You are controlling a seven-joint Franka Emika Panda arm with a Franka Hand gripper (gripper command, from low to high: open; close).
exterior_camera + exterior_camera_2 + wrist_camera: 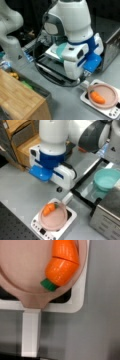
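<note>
An orange toy carrot (97,97) (48,209) (62,265) with a green stub lies on a pink plate (109,93) (56,220) (22,270). The plate rests on a white scale-like device (111,111) (37,227) (76,303) with a white handle (30,332). My gripper (86,73) (59,188) hangs from the white and blue wrist well above the grey table, next to the plate's handle side. It holds nothing that I can see. No fingers show in the wrist view, which looks straight down on the carrot.
A teal bowl (106,179) (61,51) sits in a dark-rimmed tray (85,176) (47,71). A wooden box (17,98) (23,148) and a metal appliance (106,220) (112,48) stand nearby. Bare grey table (20,187) lies beside the scale.
</note>
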